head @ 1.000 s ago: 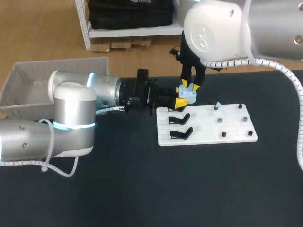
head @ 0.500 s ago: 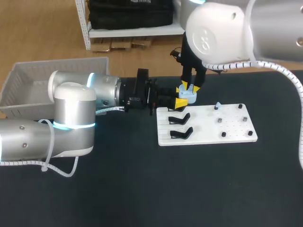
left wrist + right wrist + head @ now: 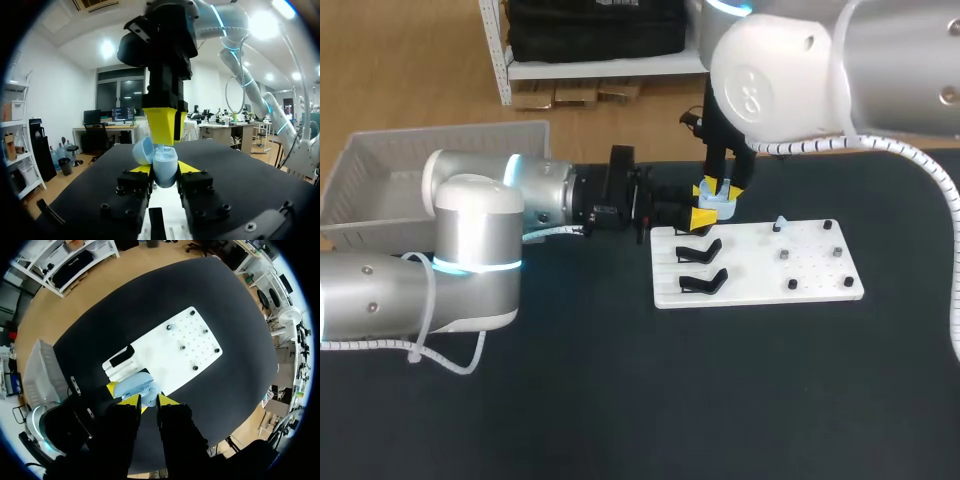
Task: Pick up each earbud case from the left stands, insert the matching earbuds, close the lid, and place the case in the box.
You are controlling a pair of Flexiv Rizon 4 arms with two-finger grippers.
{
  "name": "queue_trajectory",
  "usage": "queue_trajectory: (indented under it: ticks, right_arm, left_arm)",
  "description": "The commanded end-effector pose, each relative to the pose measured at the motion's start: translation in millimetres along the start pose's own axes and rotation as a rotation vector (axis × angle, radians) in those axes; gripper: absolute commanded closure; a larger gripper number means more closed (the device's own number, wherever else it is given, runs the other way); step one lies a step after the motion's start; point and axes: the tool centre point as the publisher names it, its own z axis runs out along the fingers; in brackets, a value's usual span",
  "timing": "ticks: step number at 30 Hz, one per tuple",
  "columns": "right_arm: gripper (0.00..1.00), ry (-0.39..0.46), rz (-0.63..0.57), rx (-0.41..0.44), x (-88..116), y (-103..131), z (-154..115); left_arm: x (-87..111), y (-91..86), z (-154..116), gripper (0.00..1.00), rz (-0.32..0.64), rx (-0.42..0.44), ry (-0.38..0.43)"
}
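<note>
**Status.** The left claw (image 3: pixel 165 169) is closed on the pale-blue earbud case (image 3: pixel 165 172), with one yellow tip on each side of the case body. It holds the case in the air over the stand end of the white board (image 3: pixel 800 270). The lid is open and tilted to one side. The right claw (image 3: pixel 165 125) hangs vertically, directly above the open cavity and touching or almost touching it. It is gripping a small pale-blue earbud, just visible between its tips.

**Change.** Over the last second the right claw has shifted slightly and settled closer onto the case. The left arm, the case and the board have not moved.

**Meaning.** In my judgement the insertion step is in progress on the first case, and the right claw is at or near seating depth. The lid is not yet closed.

**Remaining.** Two black stands (image 3: pixel 701 266) on the board appear empty. A small pale-blue piece (image 3: pixel 779 223) sits among the pegs. The box (image 3: pixel 380 170) waits beside the dark surface (image 3: pixel 620 400), behind the left arm.
</note>
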Motion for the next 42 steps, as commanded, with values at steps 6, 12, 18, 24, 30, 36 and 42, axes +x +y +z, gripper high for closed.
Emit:
queue_trajectory:
  ticks: [6, 12, 18, 24, 30, 36, 42]
  right_arm:
    - [1.0, 0.009, 0.004, 0.006, -1.2, 0.7, 4.0]
    - [0.58, 0.03, 0.014, -0.075, 4.0, -3.7, -11.0]
    - [0.56, 0.023, 0.019, -0.213, 6.4, -27.7, -39.3]
    - [0.51, -0.072, -0.069, -0.314, -18.0, -52.5, -49.1]
    - [0.53, -0.167, -0.222, -0.31, -38.9, -62.4, -40.2]
    - [0.55, -0.137, -0.276, -0.282, -69.4, -70.2, -16.8]
    - [0.52, -0.101, -0.308, -0.26, -88.9, -67.3, 3.3]
  left_arm:
    - [1.1, 0.0, -0.1, 1.0, 0.004, -0.005, -0.003]
    - [1.1, 0.0, -0.1, 1.0, 0.004, -0.005, -0.003]
    - [1.1, 0.0, -0.1, 1.0, 0.004, -0.005, -0.003]
    - [1.1, 0.0, -0.1, 1.0, 0.004, -0.005, -0.003]
    - [1.1, 0.0, -0.1, 1.0, 0.004, -0.005, -0.003]
    - [1.1, 0.0, -0.1, 1.0, 0.004, -0.005, -0.003]
    - [1.1, 0.0, -0.1, 1.0, 0.004, -0.005, -0.003]
